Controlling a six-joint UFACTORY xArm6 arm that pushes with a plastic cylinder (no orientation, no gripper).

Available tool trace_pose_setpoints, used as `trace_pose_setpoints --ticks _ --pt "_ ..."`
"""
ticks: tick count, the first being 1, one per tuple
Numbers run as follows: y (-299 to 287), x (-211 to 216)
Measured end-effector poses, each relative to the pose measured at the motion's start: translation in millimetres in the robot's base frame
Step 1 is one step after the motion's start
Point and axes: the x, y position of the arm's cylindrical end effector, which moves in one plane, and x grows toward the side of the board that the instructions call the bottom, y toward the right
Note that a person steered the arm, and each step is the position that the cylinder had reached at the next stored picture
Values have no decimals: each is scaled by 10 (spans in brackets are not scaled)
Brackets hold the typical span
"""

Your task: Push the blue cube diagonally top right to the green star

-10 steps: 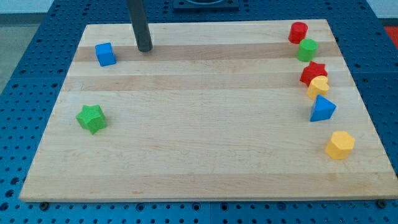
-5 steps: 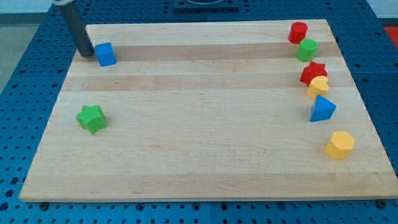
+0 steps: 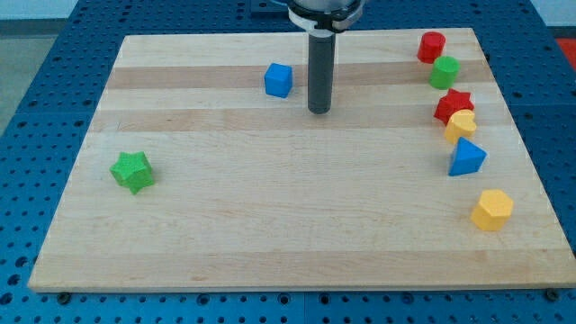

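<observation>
Board: I see a pale wooden board (image 3: 297, 225) with lengthwise planks, lying on a blue perforated table (image 3: 36, 135) that shows on every side of it.
Near right: a yellow block (image 3: 491, 210), many-sided, sits closest to the view's bottom on the right edge.
Right column: going up from it, a blue triangular block (image 3: 466, 157), a small yellow block (image 3: 461, 125) touching a red star (image 3: 453, 104), then a green block (image 3: 444, 71) and a red block (image 3: 431, 46) at the top corner.
Green star: the green star (image 3: 132, 171) lies alone at the view's left, about mid-height of the board.
My tip: my tip (image 3: 319, 111) rests on the board in the upper middle; it is a bare rod with nothing to open or close, and it holds nothing.
Tip and cube: the tip stands just to the view's right of the blue cube (image 3: 278, 80) and a little lower, with a narrow gap, not touching.
Blue cube: it sits in the upper middle, well apart from the green star, up and to the right of it.
Far edge: a dark mount (image 3: 324, 9) tops the rod at the view's top.
Writing: I can read no labels or marks anywhere.
</observation>
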Motion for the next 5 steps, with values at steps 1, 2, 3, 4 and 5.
trace_pose_setpoints --ticks 1,2,3,4,5 --pt "-244 104" --pt "-853 429" --pt "-1181 440" --pt "-1122 -316" --pt "-1091 -704"
